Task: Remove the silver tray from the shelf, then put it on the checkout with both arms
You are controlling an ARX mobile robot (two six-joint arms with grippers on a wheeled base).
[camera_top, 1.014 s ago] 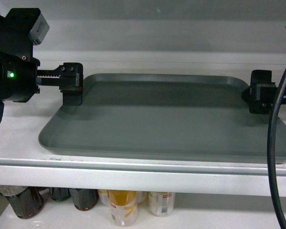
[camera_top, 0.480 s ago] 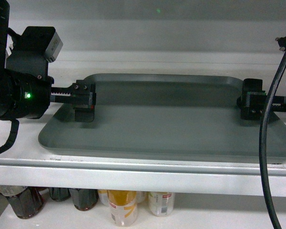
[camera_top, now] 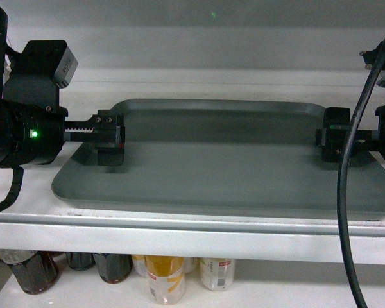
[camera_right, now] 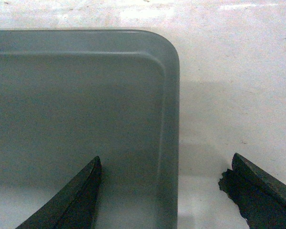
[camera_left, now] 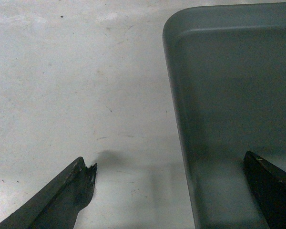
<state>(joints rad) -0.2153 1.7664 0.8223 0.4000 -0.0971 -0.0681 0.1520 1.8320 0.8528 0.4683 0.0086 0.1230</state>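
Since one second ago both grippers have closed in on the tray's [camera_top: 224,160] short ends. The left gripper [camera_top: 109,138] has moved right, from outside the left rim to over the tray's left edge; in the last half second it backed slightly left. The right gripper [camera_top: 337,142] has moved left from the right rim to further over the tray.

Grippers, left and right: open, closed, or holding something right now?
Left gripper: open, jaws straddling the silver tray rim, nothing held.
Right gripper: open, jaws straddling the opposite rim, nothing held.
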